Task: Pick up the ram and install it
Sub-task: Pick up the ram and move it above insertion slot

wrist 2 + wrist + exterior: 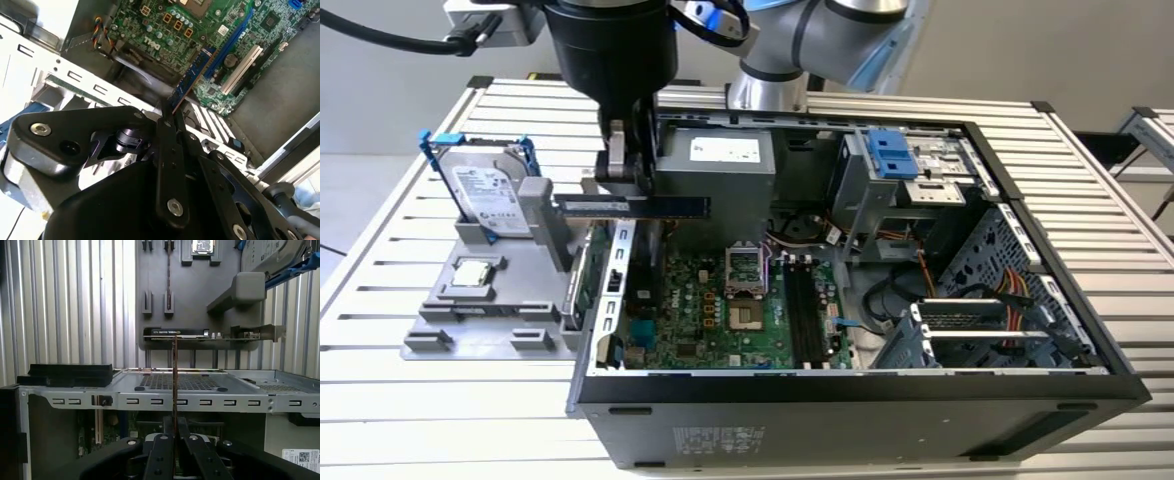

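Gripper [626, 188]: clenched on the ram; in the first wrist view its fingers [161, 455] pinch the strip from both sides.
Ram [670, 206]: in the air, lying level, above the case wall on the exterior view's left. One end reaches over the holder and the other over the case. It is seen edge-on in the first wrist view [174, 375] and juts from the fingertips toward the board in the second wrist view [194, 72].
Slots [803, 312]: black, on the board, well apart from the ram.
Board [707, 310]: green, flat inside the case.
Case [854, 400]: open, on its side on the table [400, 390].
Holder [480, 320]: grey, near the table's edge on the exterior view's left, just beside the case.
Drive [487, 195]: upright at the holder's far corner.
Chip [474, 272]: flat on the holder.
Card [594, 270]: green, on edge along the holder's edge next to the case.
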Robot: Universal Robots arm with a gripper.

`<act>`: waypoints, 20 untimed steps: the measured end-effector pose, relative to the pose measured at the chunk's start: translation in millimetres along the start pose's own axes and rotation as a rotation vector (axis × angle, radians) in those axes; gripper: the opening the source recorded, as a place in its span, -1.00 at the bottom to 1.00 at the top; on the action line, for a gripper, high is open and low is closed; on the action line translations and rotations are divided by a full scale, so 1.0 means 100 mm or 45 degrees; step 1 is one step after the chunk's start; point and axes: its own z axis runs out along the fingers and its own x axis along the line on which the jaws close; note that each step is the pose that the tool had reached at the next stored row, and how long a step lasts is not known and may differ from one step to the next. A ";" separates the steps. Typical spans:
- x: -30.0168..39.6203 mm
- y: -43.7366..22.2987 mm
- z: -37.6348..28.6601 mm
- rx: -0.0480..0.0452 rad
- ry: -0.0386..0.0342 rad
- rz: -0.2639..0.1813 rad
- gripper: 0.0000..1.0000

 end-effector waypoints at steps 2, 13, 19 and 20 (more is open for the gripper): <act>-0.001 -0.030 0.001 0.000 -0.0001 0.000 -1.00; -0.003 -0.220 0.005 0.000 -0.0001 0.000 -1.00; -0.004 -0.320 0.006 0.000 0.0000 0.000 -1.00; -0.004 -0.338 0.006 0.000 0.0000 0.000 -1.00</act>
